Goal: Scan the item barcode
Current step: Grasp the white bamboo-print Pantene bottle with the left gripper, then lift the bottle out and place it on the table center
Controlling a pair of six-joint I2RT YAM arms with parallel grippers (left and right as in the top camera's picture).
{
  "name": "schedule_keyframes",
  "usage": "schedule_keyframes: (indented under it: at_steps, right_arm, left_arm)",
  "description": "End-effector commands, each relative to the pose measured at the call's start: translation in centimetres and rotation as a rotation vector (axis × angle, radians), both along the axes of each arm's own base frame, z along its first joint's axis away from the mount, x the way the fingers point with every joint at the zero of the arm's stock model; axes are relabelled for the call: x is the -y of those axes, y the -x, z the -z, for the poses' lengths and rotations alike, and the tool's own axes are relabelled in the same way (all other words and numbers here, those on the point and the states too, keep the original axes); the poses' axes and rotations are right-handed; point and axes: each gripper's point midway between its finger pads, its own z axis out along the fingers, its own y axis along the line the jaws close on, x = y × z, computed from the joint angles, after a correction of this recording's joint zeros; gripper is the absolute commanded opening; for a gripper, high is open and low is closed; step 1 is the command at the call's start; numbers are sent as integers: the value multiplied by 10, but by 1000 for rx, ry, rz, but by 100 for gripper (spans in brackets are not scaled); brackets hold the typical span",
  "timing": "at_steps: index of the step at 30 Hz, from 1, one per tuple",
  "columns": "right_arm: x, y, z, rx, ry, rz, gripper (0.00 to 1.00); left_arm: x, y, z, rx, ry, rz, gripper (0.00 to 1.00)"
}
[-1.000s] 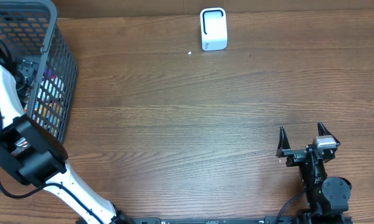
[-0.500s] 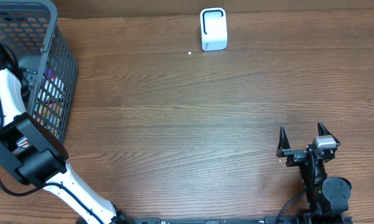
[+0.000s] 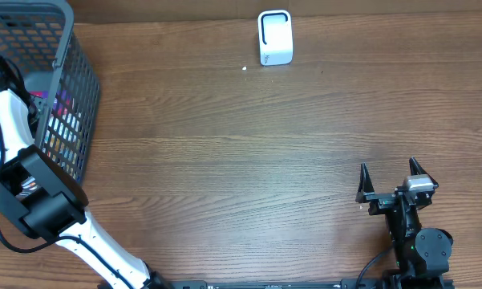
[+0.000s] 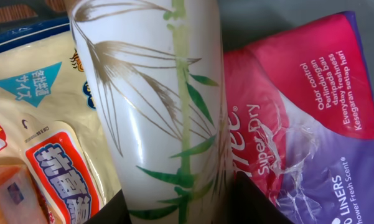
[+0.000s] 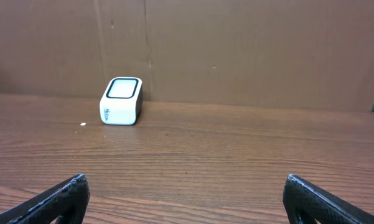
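A white cylindrical container with a green bamboo print (image 4: 162, 106) lies among packets inside the grey wire basket (image 3: 74, 50). My left gripper (image 4: 183, 200) is down in the basket, one dark finger pressed against each side of the container's lower part. In the overhead view both arms show, the left one reaching into the basket. No barcode is visible on the container. The white scanner (image 3: 275, 37) stands at the far edge of the table and shows in the right wrist view (image 5: 121, 101). My right gripper (image 3: 387, 172) rests open near the front right, with nothing between its fingers (image 5: 62, 196).
Next to the container lie a pink and purple pack of liners (image 4: 311, 112) and a yellow bag (image 4: 37, 124). The basket takes up the table's far left corner. A brown cardboard wall (image 5: 236, 50) rises behind the scanner.
The left arm has shifted a little inside the basket, and its dark wrist part still shows from above. The right arm has not moved.
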Motion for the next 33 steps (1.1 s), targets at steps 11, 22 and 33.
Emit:
schedule_keyframes:
  at_steps: [11, 22, 33]
  right_arm:
    - [-1, 0, 1, 5, -3, -2, 100]
    - [-1, 0, 1, 5, -3, -2, 100]
    - [-1, 0, 1, 5, -3, -2, 100]
  left_arm:
    - [-4, 4, -41, 14, -69, 50, 4]
    - [1, 11, -144, 195, -200, 44, 4]
    - [38, 22, -260, 490, -275, 126, 4]
